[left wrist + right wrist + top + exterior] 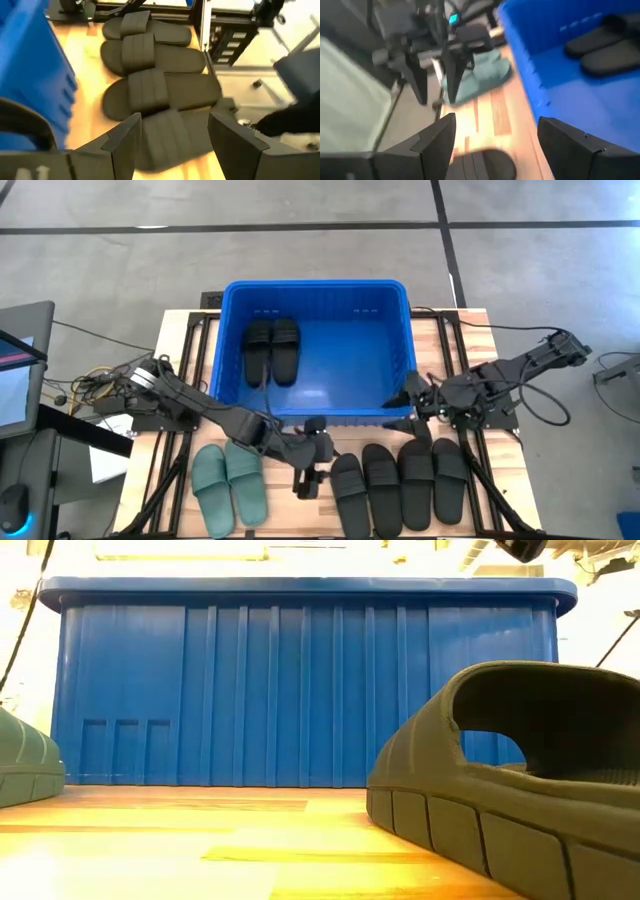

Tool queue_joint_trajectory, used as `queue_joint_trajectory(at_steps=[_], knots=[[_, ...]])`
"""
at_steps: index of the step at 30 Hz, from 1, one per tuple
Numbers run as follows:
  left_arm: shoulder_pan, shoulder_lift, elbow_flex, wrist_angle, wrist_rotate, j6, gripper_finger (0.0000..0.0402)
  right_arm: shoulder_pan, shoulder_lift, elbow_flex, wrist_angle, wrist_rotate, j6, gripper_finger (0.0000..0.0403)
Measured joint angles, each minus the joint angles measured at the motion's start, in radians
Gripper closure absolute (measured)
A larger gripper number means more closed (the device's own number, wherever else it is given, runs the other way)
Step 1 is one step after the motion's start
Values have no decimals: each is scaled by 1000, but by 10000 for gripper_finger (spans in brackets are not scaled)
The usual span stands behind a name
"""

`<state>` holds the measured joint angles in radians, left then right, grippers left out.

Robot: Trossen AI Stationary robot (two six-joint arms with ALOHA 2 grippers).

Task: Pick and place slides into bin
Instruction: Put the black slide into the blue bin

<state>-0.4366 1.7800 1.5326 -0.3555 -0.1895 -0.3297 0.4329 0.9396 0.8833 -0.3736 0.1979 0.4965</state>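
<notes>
The blue bin (395, 330) stands at the table's middle with two black slides (272, 348) lying flat on its floor. Two green slides (228, 485) lie soles down on the table near the front left. Four black slides (400, 480) lie side by side at the front right. My left gripper (312, 470) is open, just left of the leftmost black slide (170, 135), whose strap shows between its fingers (174, 117); I see no touch. My right gripper (402, 395) is open and empty at the bin's near right corner (497, 119).
The bin's near wall (300, 690) rises right behind my left gripper. Black frame rails (190, 370) run along both sides of the bin. A monitor (20, 370) and cables lie off the table's left edge. Bare wood (285, 510) shows between the green and black slides.
</notes>
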Motion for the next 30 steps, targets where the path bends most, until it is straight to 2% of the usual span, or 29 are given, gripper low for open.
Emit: queue_joint_trajectory(at_steps=[7,11,18,24,30], knots=[[-41,23,1,100,-151,-151,186,72,17,0,-67,-96,-48,137],[-77,23,1,102,-241,-215,186,128,14,0,-104,-104,-63,137],[-160,50,15,124,-322,-316,191,181,14,0,-113,-106,-105,137],[-207,139,124,74,-388,-350,215,182,-4,1,-110,-103,-107,137],[-218,273,301,-120,-407,-374,227,182,-42,0,-111,-95,-106,137]])
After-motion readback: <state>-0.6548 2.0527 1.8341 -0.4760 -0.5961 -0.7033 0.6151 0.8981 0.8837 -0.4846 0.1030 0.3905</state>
